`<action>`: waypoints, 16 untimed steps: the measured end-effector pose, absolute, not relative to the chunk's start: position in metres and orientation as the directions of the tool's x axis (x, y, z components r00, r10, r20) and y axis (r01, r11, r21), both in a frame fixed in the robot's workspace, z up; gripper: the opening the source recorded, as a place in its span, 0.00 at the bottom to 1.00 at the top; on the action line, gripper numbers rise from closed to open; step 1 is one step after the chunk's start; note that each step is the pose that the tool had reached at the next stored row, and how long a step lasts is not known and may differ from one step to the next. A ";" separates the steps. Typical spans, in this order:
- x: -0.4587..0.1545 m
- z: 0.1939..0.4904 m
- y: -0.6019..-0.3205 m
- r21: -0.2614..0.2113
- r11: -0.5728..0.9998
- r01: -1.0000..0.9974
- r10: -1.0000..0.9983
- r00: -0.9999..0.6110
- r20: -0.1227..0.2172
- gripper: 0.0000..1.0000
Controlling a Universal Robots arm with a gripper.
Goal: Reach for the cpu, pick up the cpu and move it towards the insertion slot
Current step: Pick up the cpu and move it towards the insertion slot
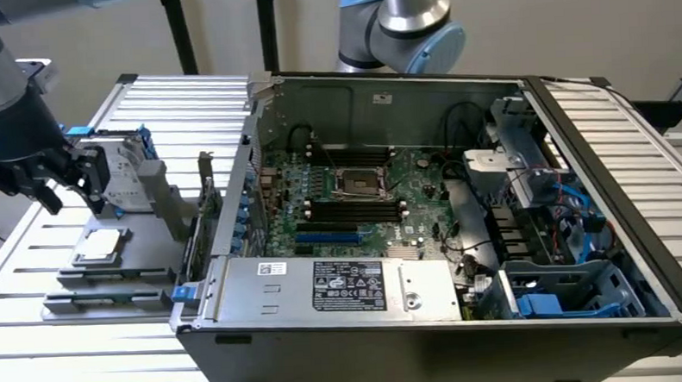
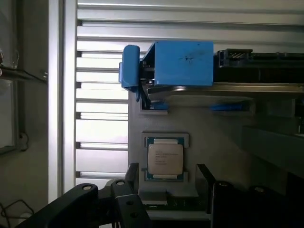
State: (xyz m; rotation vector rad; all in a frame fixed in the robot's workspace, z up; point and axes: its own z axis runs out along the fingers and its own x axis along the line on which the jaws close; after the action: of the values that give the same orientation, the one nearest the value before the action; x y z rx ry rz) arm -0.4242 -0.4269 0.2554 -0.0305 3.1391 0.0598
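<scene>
The cpu (image 1: 99,245) (image 2: 165,159) is a small square chip with a silvery face. It lies flat in a grey holder (image 1: 109,270) on the slatted table, at the exterior view's left, outside the computer case. My gripper (image 1: 73,203) (image 2: 167,167) hangs open a little above it, and its black fingers (image 2: 132,172) hang higher than the chip without touching it. The insertion slot (image 1: 358,182) is a square socket with a shiny metal frame, on the green motherboard inside the open case, well to the exterior view's right of the cpu.
A hard drive with a blue bracket (image 2: 183,64) (image 1: 127,170) stands on the grey holder just beyond the cpu. The case wall (image 1: 233,222) rises between the holder and the motherboard. A second robot arm (image 1: 409,24) stands behind the case. Cables and drive cages (image 1: 550,234) crowd the case's right side.
</scene>
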 end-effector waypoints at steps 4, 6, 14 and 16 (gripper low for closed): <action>-0.424 0.248 -0.427 0.038 0.999 -0.020 -0.020 -1.000 -0.002 0.60; -0.424 0.244 -0.427 0.038 0.999 -0.020 -0.020 -1.000 -0.002 0.60; -0.423 0.230 -0.430 0.038 0.999 -0.021 -0.021 -1.000 -0.002 0.60; -0.423 0.226 -0.430 0.038 0.999 -0.022 -0.022 -1.000 -0.002 0.60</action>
State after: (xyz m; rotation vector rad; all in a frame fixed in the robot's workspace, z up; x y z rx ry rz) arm -0.4226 -0.4304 0.2263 -0.0347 3.1392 0.0594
